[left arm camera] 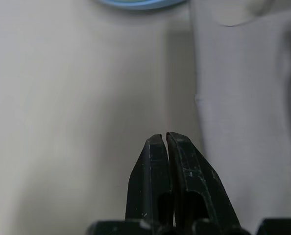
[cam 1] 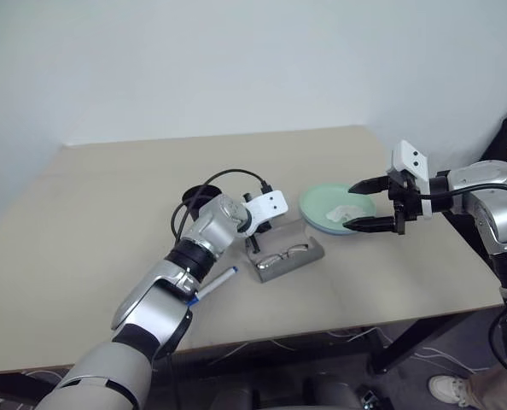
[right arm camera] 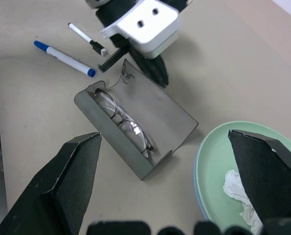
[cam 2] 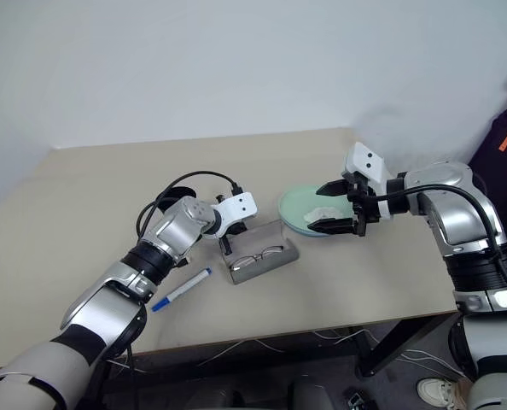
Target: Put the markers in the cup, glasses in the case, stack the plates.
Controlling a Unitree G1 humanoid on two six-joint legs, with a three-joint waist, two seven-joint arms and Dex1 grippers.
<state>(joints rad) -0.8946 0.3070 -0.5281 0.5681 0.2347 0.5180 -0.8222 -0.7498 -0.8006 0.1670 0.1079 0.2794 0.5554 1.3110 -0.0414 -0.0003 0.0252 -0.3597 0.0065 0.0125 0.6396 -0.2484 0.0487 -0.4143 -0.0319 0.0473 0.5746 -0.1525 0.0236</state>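
In the head views, the left gripper (cam 2: 226,245) is down at the far edge of the open grey case (cam 1: 289,259), its fingers pressed together with nothing seen between them; whether they touch the case lid I cannot tell. The glasses (cam 1: 283,254) lie inside the case. The blue marker (cam 1: 212,285) lies on the table (cam 1: 83,231) near the case, on the robot's side. The right gripper (cam 1: 375,205) hovers wide open and empty over the green plate (cam 1: 322,202), which is just beside the case and carries a white tissue (cam 1: 342,212). In the left wrist view, the two black fingers (left arm camera: 153,171) are closed tip to tip, next to the grey case wall (left arm camera: 243,98). In the right wrist view, the spread fingers (right arm camera: 67,181) frame the case with the glasses; behind the case lie both markers, the black-capped one (right arm camera: 86,39) near the blue one.
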